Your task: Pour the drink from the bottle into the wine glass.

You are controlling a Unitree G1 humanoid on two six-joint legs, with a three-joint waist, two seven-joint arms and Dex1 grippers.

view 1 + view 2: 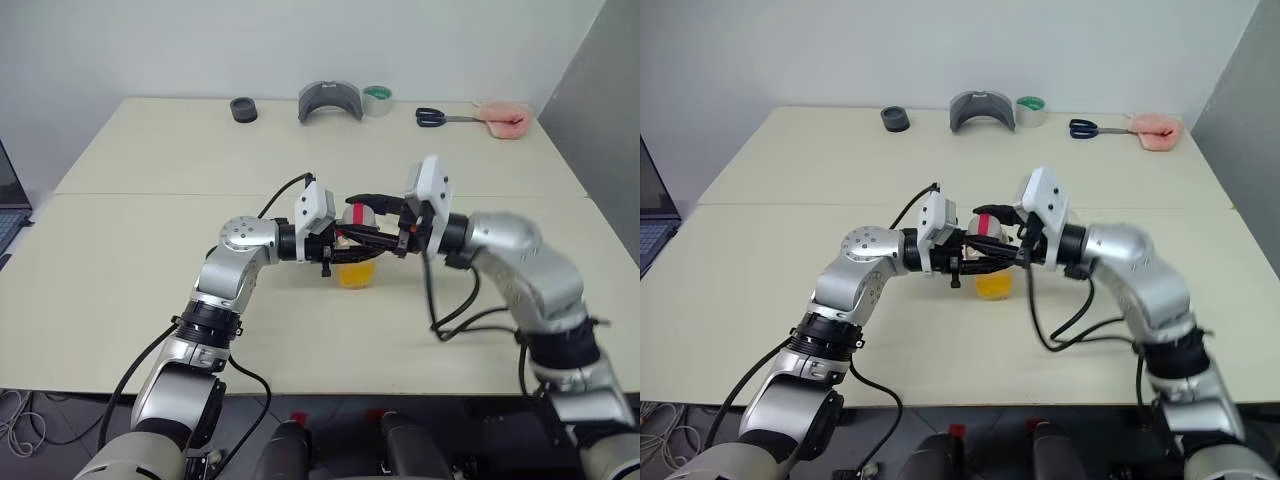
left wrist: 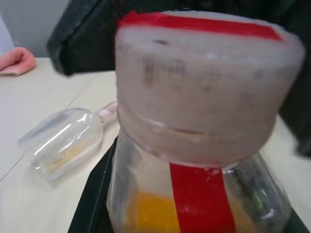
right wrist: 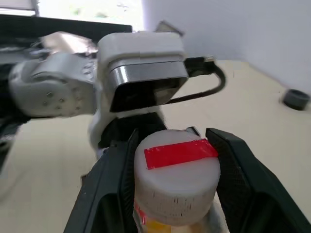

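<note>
The bottle (image 1: 356,262) stands upright over the middle of the table, with the orange drink (image 1: 355,274) in its lower part. My left gripper (image 1: 344,250) is shut on its body from the left. My right gripper (image 3: 174,138) comes in from the right, its fingers (image 3: 116,179) pressed against both sides of the whitish cap (image 3: 177,179), which has a red strip across the top. In the left wrist view the wine glass (image 2: 63,141) appears to lie on its side on the table beyond the bottle (image 2: 194,194).
Along the table's far edge are a black ring (image 1: 243,110), a grey curved holder (image 1: 330,100), a roll of tape (image 1: 377,100), scissors (image 1: 432,117) and a pink cloth (image 1: 503,119). A laptop (image 1: 10,200) sits off the left side.
</note>
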